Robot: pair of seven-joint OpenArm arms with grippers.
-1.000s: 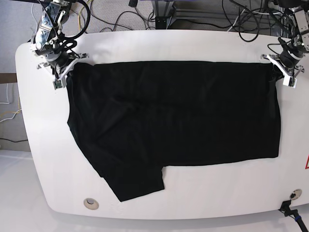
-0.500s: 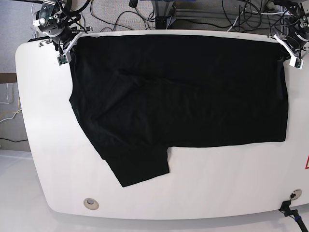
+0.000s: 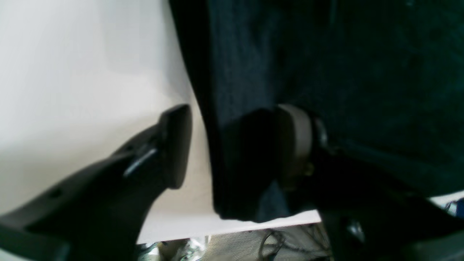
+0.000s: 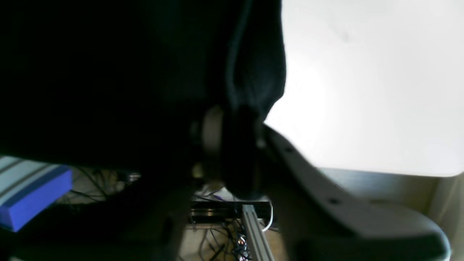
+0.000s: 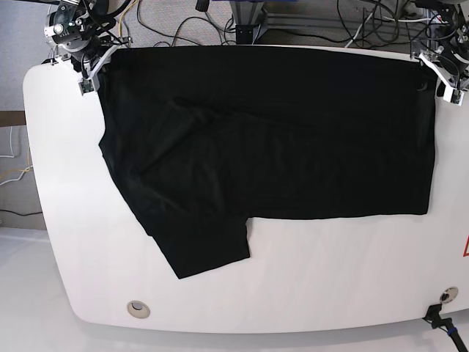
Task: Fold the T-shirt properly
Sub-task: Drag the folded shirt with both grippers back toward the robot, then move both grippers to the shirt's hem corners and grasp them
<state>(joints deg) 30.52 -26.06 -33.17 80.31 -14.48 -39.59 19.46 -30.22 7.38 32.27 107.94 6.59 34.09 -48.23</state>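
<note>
The black T-shirt lies spread flat on the white table. Its top edge is at the table's far edge and one sleeve points to the front left. No print shows. My left gripper is at the shirt's far right corner. In the left wrist view the left gripper is open, with the shirt's edge hanging against one finger. My right gripper is at the far left corner. In the right wrist view the right gripper is shut on the cloth.
Cables and a metal frame lie just behind the table's far edge. A round grommet sits at the front left of the table. A blue box shows below the table in the right wrist view.
Both grippers have pulled the shirt's top edge back a little way to the far edge. In the last half second the shirt has shifted slightly to the left.
</note>
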